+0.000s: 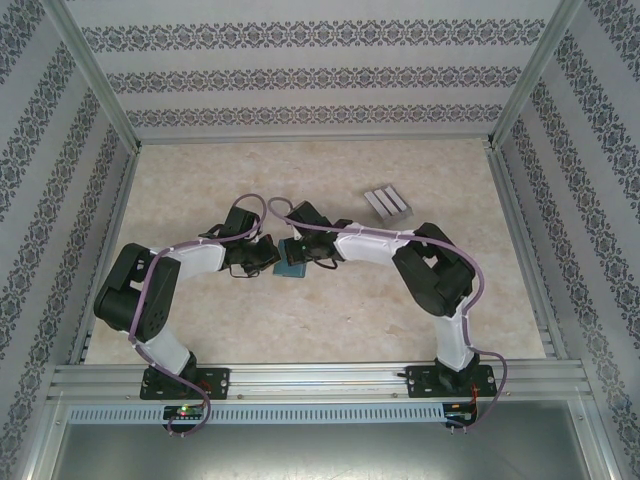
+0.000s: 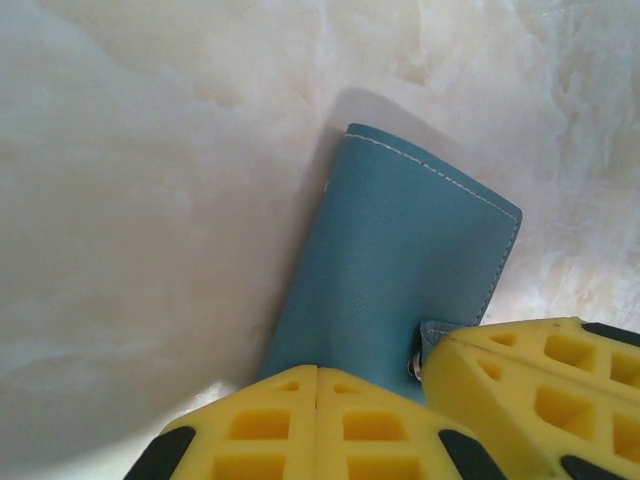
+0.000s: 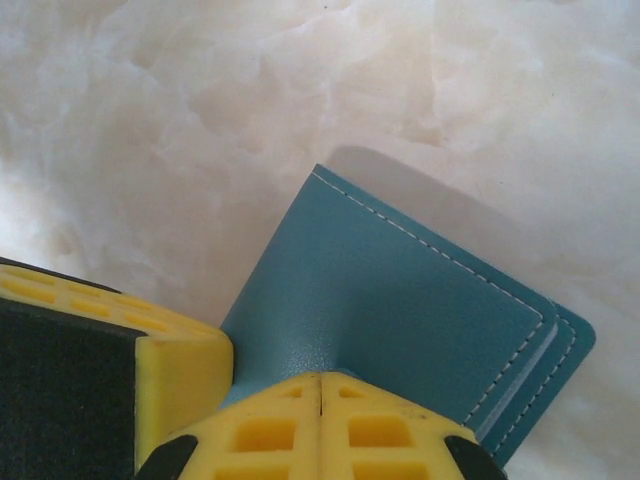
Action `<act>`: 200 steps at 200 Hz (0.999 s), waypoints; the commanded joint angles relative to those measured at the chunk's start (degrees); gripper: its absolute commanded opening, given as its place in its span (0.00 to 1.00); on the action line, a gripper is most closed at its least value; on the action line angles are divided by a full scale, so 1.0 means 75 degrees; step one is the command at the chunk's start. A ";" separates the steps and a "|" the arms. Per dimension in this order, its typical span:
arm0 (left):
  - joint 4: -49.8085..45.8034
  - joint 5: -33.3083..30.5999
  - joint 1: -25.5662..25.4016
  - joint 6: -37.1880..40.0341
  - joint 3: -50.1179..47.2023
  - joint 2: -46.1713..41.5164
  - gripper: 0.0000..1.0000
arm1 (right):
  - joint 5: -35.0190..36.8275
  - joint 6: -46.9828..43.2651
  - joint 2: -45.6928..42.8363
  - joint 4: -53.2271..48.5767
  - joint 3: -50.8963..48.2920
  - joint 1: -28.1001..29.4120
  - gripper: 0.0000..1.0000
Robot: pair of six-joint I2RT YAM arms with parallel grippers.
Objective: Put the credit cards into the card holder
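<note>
– Location of the card holder (image 1: 293, 264)?
– Middle of the desk (image 1: 300, 330), teal, wedged between the two wrists where the arms meet. From above the wrists cover most of it and only a small patch shows.
– Left jaws?
– Together. Left wrist view: yellow pads (image 2: 290, 425) meet in a tight seam at the holder's near edge. That edge runs under the pads, so I cannot tell if leather is nipped between them.
– Right jaws?
– Clamped on the card holder. Right wrist view: pads (image 3: 380, 430) closed, and the leather puckers up into their seam. The near end is hidden behind the pads.
– Credit cards (image 1: 386, 202)?
– Grey strips lying side by side on the desk, well apart from the holder, farther back and to the right. Too small to make out any stripes.
</note>
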 commanded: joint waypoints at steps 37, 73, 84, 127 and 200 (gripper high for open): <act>0.0161 0.0148 0.0607 -0.0152 -0.0509 -0.0170 0.00 | 0.1311 -0.0191 0.1348 -0.1666 -0.0612 0.0553 0.00; -0.0235 0.0142 0.1041 0.0098 -0.0532 -0.0652 0.00 | 0.0427 0.0053 0.1123 -0.0707 -0.1498 0.0425 0.00; -0.0343 0.0137 0.1098 0.0160 -0.0500 -0.0719 0.00 | 0.0297 0.0010 0.1020 -0.0496 -0.1680 0.0456 0.00; -0.0474 0.0102 0.1332 0.0199 -0.0632 -0.0969 0.00 | -0.0042 0.0163 0.0751 0.0323 -0.2622 0.0205 0.00; -0.1431 -0.0465 0.1960 0.0791 -0.0593 -0.1986 0.00 | 0.0381 -0.0423 0.0234 0.0278 -0.2984 0.0301 0.00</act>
